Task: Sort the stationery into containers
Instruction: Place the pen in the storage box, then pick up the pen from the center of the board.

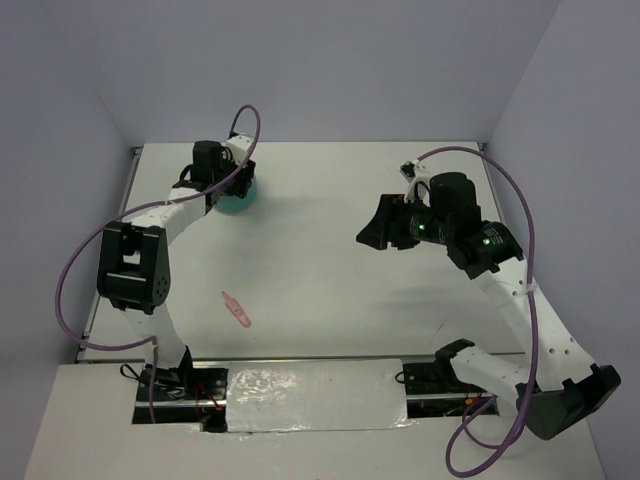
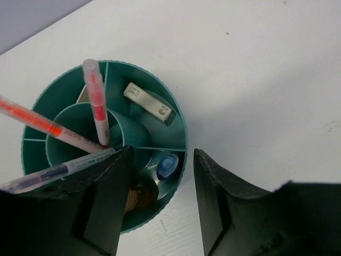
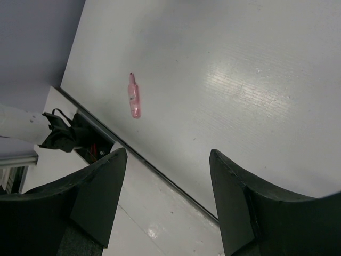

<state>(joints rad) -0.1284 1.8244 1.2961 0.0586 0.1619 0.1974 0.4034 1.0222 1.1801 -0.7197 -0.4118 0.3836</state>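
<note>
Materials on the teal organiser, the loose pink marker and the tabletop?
Organiser: likely moulded plastic, matte teal; thin even walls, fine ribbing on the outer rim. Pink marker: probably plastic, slightly translucent and glossy; too small to be sure. Tabletop: white sheet with faint parallel lines and a soft sheen, perhaps corrugated plastic or laminate; unclear.

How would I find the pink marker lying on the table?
Start at the flat white table, near-left part. A stubby pink plastic marker lies there alone. The other pens stand in the round teal plastic organiser at the far end.
</note>
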